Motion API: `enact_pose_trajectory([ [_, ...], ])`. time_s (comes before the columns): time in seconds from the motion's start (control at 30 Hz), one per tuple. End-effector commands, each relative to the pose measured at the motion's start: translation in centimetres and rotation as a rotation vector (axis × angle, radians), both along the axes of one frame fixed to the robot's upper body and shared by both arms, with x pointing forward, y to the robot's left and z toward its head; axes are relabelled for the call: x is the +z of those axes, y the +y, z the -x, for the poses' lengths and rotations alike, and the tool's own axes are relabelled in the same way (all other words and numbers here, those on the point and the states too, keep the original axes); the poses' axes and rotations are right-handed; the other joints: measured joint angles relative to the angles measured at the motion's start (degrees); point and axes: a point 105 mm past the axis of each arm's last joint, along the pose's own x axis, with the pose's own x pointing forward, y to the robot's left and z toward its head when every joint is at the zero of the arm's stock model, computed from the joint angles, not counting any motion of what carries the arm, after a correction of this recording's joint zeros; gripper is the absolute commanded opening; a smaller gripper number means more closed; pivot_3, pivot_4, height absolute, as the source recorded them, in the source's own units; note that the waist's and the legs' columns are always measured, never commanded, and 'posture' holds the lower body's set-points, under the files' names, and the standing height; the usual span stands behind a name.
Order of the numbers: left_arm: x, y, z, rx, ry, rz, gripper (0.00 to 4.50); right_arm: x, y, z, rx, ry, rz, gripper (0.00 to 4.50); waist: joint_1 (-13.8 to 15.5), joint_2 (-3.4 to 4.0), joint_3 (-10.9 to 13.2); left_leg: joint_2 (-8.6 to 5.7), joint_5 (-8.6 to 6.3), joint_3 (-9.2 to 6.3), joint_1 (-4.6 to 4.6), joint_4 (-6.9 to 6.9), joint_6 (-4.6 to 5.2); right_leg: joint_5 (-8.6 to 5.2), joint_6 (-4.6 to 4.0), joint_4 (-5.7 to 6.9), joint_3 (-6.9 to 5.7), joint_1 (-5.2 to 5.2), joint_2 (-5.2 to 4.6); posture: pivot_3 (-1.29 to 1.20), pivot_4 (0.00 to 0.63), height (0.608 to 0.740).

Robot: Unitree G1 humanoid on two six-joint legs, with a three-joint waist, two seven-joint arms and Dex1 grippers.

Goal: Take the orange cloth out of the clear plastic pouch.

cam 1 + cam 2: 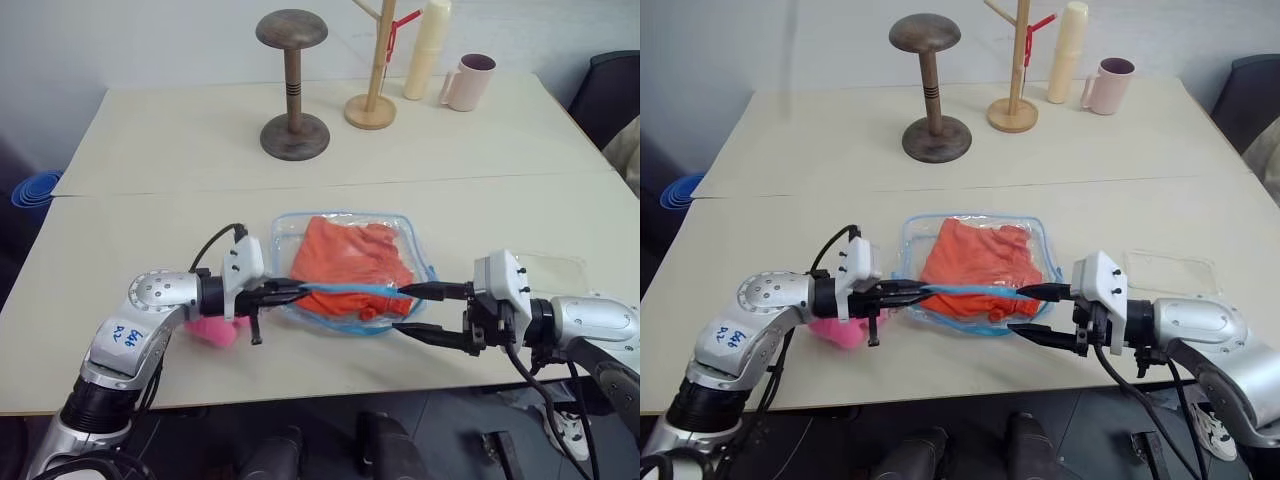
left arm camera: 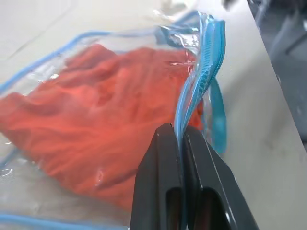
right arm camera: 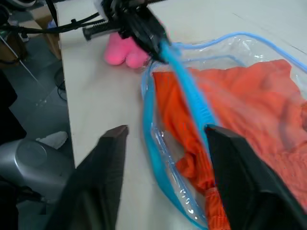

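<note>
Pouch mouth pinched, cloth not yet out

The left gripper has its jaws clamped on the clear plastic pouch's blue edge; the right gripper jaws stand apart at the opposite end. The orange cloth lies inside, unextracted. The beige surface also carries a wooden stand and pink mug.

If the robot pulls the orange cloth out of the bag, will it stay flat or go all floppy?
Probably floppy: the orange cloth lies wrinkled and bunched inside the clear plastic pouch. It likely weighs little, since the thin pouch hardly sags. It might snag at the blue edging.
</note>
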Motion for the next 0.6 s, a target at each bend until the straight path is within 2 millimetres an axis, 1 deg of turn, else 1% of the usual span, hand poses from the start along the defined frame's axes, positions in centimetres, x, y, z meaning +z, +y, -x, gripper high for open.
enact_pose_trajectory([
  [0.03, 1.2, -0.4, 0.0, 0.044, -0.02, 0.052, 0.0, -0.6, 0.8, 0.0, 0.026, -0.065, 0.047, 1.3, -0.01, 0.0, 0.0, 0.0, 0.0, 0.0, 0.01, 0.0, 0.0, 0.0, 0.0, 0.01, 0.0, 0.0, 0.0, 0.0, 0.15, 0.74],
  [0.07, 1.2, -0.6, 0.1, 0.05, -0.013, 0.062, 0.0, -1.1, 0.9, -0.6, 0.009, -0.094, 0.074, 1.01, -0.01, 0.0, 0.0, 0.0, 0.0, 0.0, 0.01, 0.0, 0.0, 0.0, 0.0, 0.0, -0.01, 0.0, 0.0, 0.0, 0.15, 0.74],
  [0.13, 1.2, -1.0, 0.3, 0.051, -0.011, 0.068, 0.0, -2.0, 1.0, -2.0, -0.028, -0.168, 0.14, 0.26, -0.15, 0.0, 0.0, 0.0, 0.0, 0.0, 0.02, 0.0, 0.0, 0.0, 0.0, 0.0, 0.0, 0.0, 0.0, 0.0, 0.15, 0.74],
  [0.17, 1.2, -1.1, 0.3, 0.054, -0.011, 0.071, 0.0, -2.4, 1.2, -2.6, -0.044, -0.203, 0.167, 0.02, -0.18, 0.0, 0.0, -0.01, 0.0, 0.03, 0.02, 0.0, -0.01, 0.0, 0.0, 0.01, 0.02, 0.0, 0.0, 0.0, 0.15, 0.74],
  [0.27, 1.4, -1.3, 0.1, 0.069, -0.013, 0.081, 0.0, -3.4, 1.7, -4.7, -0.11, -0.285, 0.216, 0.02, -0.2, 0.0, 0.0, -0.01, 0.01, 0.04, 0.02, -0.01, -0.02, 0.0, 0.0, 0.03, 0.02, -0.04, 0.01, 0.0, 0.15, 0.74],
  [0.37, 1.3, -1.3, 0.0, 0.077, -0.016, 0.074, 0.0, -4.3, 2.4, -4.9, -0.098, -0.319, 0.238, 0.56, -0.17, 0.0, -0.01, -0.02, 0.01, 0.04, 0.02, -0.01, -0.03, 0.0, 0.0, 0.04, 0.03, -0.05, 0.01, 0.0, 0.15, 0.74],
  [0.47, 1.3, -1.4, 0.0, 0.076, -0.018, 0.068, 0.0, -4.4, 2.8, -5.2, -0.122, -0.354, 0.234, 1.53, -0.17, 0.0, -0.01, -0.05, 0.01, 0.02, 0.0, 0.0, -0.02, 0.0, 0.0, 0.02, 0.01, -0.05, 0.0, 0.0, 0.15, 0.74],
  [0.5, 1.3, -1.5, 0.0, 0.076, -0.019, 0.067, 0.0, -4.5, 2.8, -5.3, -0.13, -0.364, 0.236, 1.93, -0.18, 0.0, -0.01, -0.06, 0.01, 0.03, 0.01, 0.0, -0.02, 0.0, 0.0, 0.03, 0.03, -0.04, 0.0, 0.0, 0.15, 0.74],
  [0.6, 1.4, -1.7, 0.0, 0.074, -0.02, 0.069, 0.0, -4.2, 2.8, -6.1, -0.187, -0.445, 0.248, 2.98, -0.22, 0.01, -0.01, -0.05, 0.01, 0.03, 0.02, 0.0, -0.02, 0.0, 0.0, 0.04, 0.02, -0.04, 0.0, 0.0, 0.15, 0.74],
])
